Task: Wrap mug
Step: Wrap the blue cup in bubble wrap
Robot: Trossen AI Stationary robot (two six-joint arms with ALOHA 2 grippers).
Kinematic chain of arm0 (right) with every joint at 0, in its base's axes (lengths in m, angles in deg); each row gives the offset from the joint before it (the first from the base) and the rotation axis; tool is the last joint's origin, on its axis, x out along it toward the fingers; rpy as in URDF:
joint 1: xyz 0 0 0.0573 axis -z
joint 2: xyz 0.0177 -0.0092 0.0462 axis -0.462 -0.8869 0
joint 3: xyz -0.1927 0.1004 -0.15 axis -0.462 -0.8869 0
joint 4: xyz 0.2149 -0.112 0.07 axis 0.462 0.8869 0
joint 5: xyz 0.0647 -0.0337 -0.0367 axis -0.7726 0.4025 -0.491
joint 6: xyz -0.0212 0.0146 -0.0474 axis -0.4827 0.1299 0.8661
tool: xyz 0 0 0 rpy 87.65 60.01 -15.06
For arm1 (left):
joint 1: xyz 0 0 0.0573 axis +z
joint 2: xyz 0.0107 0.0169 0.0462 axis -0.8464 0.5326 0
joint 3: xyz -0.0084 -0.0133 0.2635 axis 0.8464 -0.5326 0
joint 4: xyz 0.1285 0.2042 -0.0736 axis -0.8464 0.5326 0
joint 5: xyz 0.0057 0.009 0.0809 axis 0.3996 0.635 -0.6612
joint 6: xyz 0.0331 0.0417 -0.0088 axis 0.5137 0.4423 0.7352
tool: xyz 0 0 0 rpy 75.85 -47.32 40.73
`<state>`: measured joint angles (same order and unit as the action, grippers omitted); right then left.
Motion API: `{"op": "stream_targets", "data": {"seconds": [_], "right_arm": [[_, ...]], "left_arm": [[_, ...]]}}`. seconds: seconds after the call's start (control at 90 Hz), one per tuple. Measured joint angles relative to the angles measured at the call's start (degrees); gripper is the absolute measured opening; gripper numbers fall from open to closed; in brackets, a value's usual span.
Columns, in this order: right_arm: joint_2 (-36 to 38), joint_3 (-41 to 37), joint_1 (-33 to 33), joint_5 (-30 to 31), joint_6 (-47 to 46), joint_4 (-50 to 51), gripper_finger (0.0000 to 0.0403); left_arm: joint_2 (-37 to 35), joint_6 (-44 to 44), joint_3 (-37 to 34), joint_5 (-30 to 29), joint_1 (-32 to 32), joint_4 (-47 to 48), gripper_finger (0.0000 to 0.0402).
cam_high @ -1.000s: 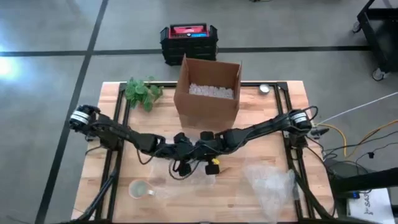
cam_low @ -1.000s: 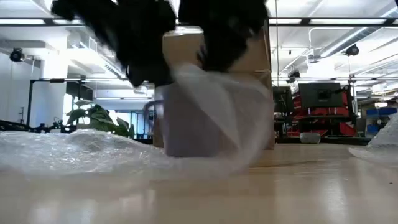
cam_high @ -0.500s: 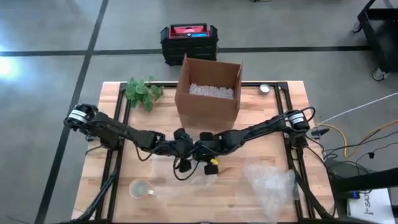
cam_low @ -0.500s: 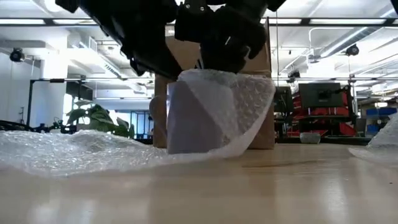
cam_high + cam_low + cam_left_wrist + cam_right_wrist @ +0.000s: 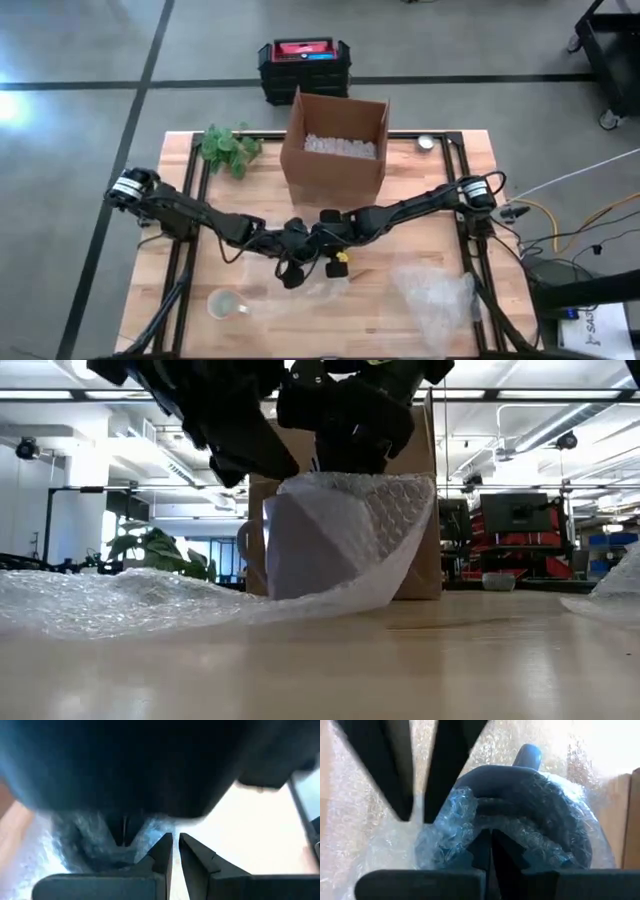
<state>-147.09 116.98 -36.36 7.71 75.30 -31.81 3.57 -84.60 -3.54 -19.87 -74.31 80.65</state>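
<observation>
Upright on the wooden table (image 5: 420,250), just in front of the open cardboard box (image 5: 335,150), near mid-table: the mug (image 5: 295,560), long axis vertical, mouth up, handle (image 5: 243,542) sticking out on the side away from the draped flap in the low view. Half covered by a sheet of bubble wrap (image 5: 120,600) that lies flat on the table to the handle side, climbs over the rim and falls in a slanting flap down the far flank to the wood. Straight below both pincers, so hidden under them from above. Right gripper (image 5: 489,847) directly over the mouth, fingers closed together on a bunched fold of the wrap at the rim, pointing down into the opening. Left gripper (image 5: 173,851) just beside it on the handle side, also above the rim, fingers drawn almost together with only a thin slit between; no telling whether any film sits in that slit. Probably the tucking step: wrap pulled over the top, about to be pushed down inside. Turns on that vertical line, pincer above and opening below, so a short straight descent rather than any sideways reach. Nearer and already holding: the right arm. Risk of tipping the mug toward the handle side if the fold is dragged sideways instead of down.
</observation>
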Motion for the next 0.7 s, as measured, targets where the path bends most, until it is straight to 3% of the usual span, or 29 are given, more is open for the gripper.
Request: {"op": "stream_targets", "data": {"seconds": [0.233,0.556,0.7], "right_arm": [[0.31,-0.01,0.07,0.07,-1.8,0.76,0.0002],[3.87,0.98,-0.39,-0.14,-2.05,6.82,0.0002],[10.97,1.94,0.08,0.2,-1.52,8.28,0.0002]], "left_arm": [[4.18,1.43,0.22,-10.11,-0.02,-1.06,0.002],[3.99,0.75,0.25,-10.58,0.15,-1.38,0.002],[4.1,0.49,0.23,-10.23,0.13,-1.9,0.002]]}}
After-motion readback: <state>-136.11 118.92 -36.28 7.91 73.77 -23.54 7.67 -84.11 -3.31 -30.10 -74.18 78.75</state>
